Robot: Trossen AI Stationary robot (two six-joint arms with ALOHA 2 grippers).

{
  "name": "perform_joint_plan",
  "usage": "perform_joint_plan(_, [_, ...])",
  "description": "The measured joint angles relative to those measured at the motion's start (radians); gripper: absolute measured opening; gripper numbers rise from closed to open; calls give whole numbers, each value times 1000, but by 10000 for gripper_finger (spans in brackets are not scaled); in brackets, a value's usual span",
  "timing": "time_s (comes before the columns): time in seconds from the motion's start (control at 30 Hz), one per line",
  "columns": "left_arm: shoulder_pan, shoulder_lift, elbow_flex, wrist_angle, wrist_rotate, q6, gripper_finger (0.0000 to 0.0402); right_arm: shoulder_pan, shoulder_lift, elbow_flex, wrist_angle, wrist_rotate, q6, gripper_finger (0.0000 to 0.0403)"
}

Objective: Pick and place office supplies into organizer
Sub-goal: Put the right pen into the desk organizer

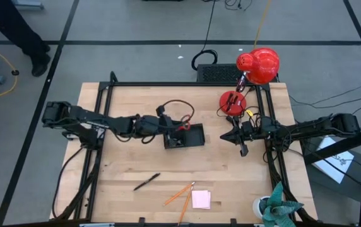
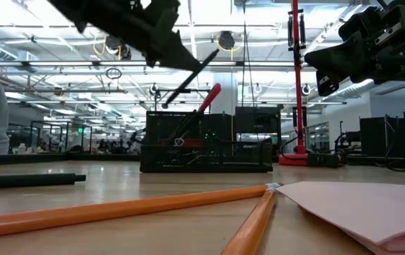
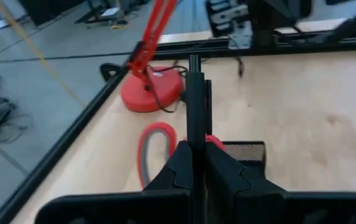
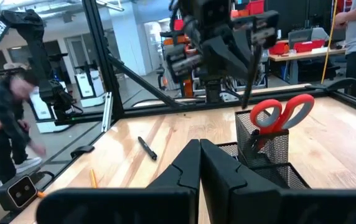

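Observation:
My left gripper (image 1: 168, 126) hangs over the black mesh organizer (image 1: 183, 136), shut on a thin black pen (image 2: 195, 71). The pen slants down, its lower end just above the organizer's top (image 2: 206, 152). Red-handled scissors (image 4: 277, 115) stand in the taller section, handles up. Another black pen (image 1: 147, 181), two orange pencils (image 1: 180, 194) and a pink sticky-note pad (image 1: 201, 199) lie flat near the table's front edge. My right gripper (image 1: 243, 135) waits shut, off the table, to the organizer's right. My left gripper pinches the pen's shaft (image 3: 193, 134) between its two fingers. The fingers come from the table's left, slanting a little downward. The pen sticks out past the fingertips (image 3: 181, 155) and hangs tilted, clear of the table; which part of the shaft is held is hidden by the fingers.
A red lamp with a round base (image 1: 232, 101) and its cable stand at the far right, close behind the organizer. A green plant-like object (image 1: 278, 208) sits at the near right corner. Black frame rails run along the table's edges. A person stands beyond the table's left side (image 4: 4, 118).

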Motion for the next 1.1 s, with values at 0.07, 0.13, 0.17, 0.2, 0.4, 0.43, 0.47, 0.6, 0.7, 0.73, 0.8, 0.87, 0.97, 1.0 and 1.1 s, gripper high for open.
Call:
perform_joint_plan(0.07, [20, 18, -40, 91, 34, 19, 11, 0, 0, 0, 3, 3, -1, 4])
perform_joint_plan(0.13, [45, 21, -83, 153, 53, 28, 12, 0, 0, 0, 1, 3, 0, 4])
perform_joint_plan(0.17, [56, 21, -101, 179, 53, 30, 15, 0, 0, 0, 3, 4, 0, 4])
perform_joint_plan(0.2, [67, 21, -119, 206, 53, 26, 18, 0, 0, 0, 1, 4, 0, 4])
perform_joint_plan(0.4, [101, 21, -238, 329, 101, -17, 17, 0, 0, 0, 6, 5, 0, 4])
perform_joint_plan(0.43, [104, 21, -252, 358, 102, -24, 14, 0, 0, 0, 7, 5, -2, 4])
perform_joint_plan(0.47, [106, 24, -267, 382, 102, -34, 11, 0, 0, 0, 12, 5, -2, 4])
perform_joint_plan(0.6, [109, 58, -312, 447, 105, -57, 11, 0, 0, 0, 28, 5, -6, 4])
perform_joint_plan(0.7, [107, 105, -315, 494, 105, -82, 19, 0, 0, 0, 31, 5, -6, 4])
perform_joint_plan(0.73, [104, 123, -315, 496, 105, -91, 19, 0, 0, 0, 32, 5, -6, 4])
perform_joint_plan(0.8, [99, 156, -299, 511, 101, -94, 16, 0, 0, 0, 29, 5, -6, 4])
perform_joint_plan(0.87, [93, 177, -283, 514, 101, -91, 11, 0, 0, 0, 27, 5, -6, 4])
perform_joint_plan(0.97, [84, 187, -267, 507, 100, -82, 10, 0, 0, 0, 26, 5, -6, 4])
perform_joint_plan(1.0, [81, 187, -265, 504, 101, -81, 14, 0, 0, 0, 25, 5, -6, 4])
perform_joint_plan(1.1, [72, 174, -264, 485, 99, -58, 42, 0, 0, 0, 25, 5, -6, 4])
